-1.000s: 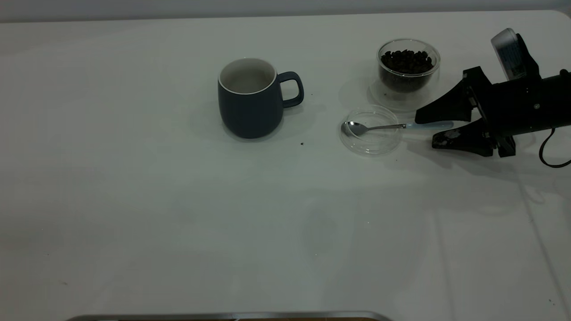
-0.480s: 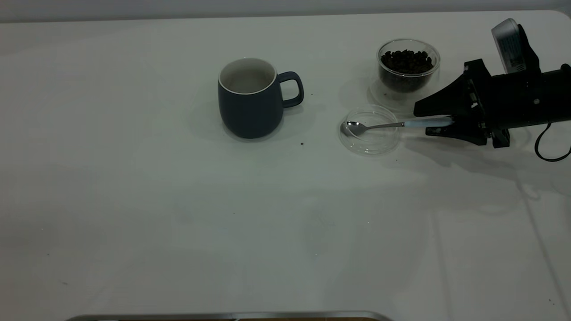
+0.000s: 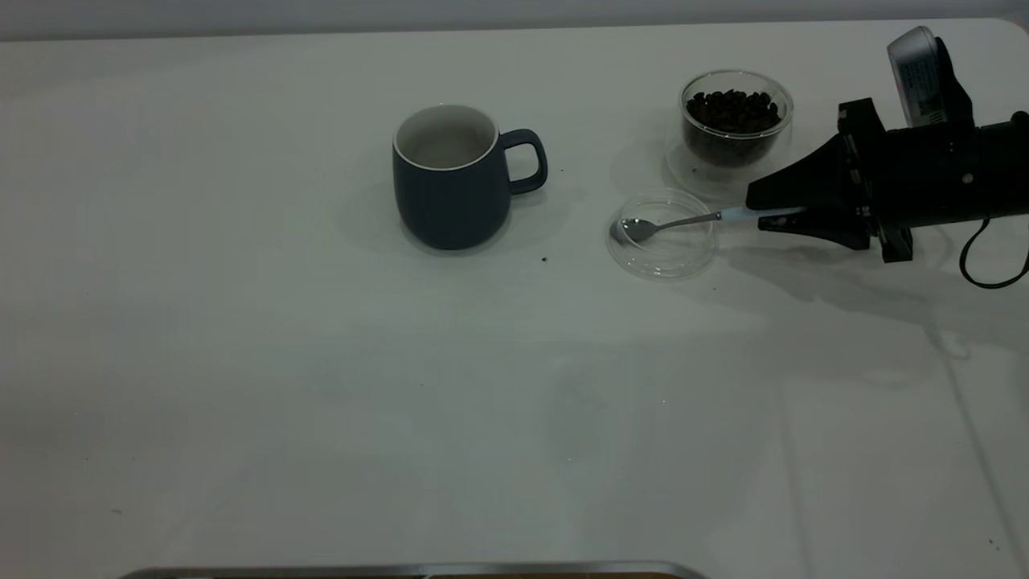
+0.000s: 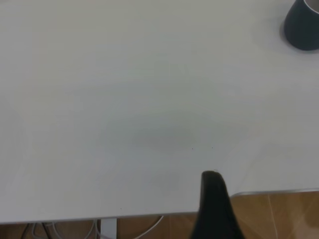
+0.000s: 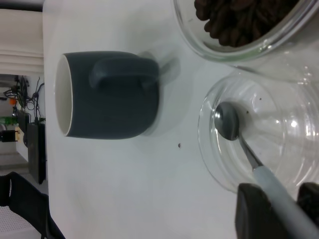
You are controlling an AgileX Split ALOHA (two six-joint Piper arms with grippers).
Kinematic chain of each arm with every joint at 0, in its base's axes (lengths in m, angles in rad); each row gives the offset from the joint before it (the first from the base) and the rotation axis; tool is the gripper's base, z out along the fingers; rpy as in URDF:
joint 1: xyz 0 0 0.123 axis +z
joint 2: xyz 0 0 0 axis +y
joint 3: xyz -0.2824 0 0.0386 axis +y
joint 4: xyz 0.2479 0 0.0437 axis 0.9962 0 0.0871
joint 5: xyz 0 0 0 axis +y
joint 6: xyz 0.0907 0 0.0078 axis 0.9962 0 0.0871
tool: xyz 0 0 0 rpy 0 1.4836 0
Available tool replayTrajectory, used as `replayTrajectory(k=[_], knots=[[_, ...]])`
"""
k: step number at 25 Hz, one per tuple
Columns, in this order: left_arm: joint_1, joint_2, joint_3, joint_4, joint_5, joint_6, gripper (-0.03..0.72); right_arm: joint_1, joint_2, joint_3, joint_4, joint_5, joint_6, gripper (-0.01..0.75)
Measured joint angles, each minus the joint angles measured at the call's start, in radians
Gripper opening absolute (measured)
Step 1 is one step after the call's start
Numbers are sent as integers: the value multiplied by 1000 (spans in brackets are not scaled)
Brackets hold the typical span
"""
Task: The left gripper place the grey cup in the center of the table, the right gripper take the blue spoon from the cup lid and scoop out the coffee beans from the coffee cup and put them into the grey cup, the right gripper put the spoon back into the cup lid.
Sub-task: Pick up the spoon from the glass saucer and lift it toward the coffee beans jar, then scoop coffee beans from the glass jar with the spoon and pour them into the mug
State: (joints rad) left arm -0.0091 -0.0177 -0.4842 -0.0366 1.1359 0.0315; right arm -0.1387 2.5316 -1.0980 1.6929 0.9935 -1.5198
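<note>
The spoon [image 3: 683, 223] lies lengthwise toward the mug [image 3: 452, 178], bowl in the lid [image 3: 662, 234], handle between the right tool's closing fingers; beans fill the glass cup [image 3: 735, 117].

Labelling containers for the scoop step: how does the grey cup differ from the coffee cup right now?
The grey cup is opaque and dark with a side handle; the coffee cup is clear glass with no handle. The grey cup looks empty inside, while the coffee cup holds coffee beans. The grey cup is taller and sits mid-table; the coffee cup sits by the right gripper. Both stand upright and open-topped.
</note>
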Motion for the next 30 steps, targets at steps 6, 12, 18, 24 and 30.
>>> replayTrajectory(k=[6,12,18,24,30], knots=[[0,0,0,0,0,0,592,0,-4,0,-35,-3,2,110],[0,0,0,0,0,0,592,0,-100,0,-172,-70,90,110],[0,0,0,0,0,0,592,0,-236,2,-322,-123,213,110],[0,0,0,0,0,-2,592,0,-383,60,-340,-178,230,110],[0,0,0,0,0,-2,592,0,-451,63,-162,-272,92,110]])
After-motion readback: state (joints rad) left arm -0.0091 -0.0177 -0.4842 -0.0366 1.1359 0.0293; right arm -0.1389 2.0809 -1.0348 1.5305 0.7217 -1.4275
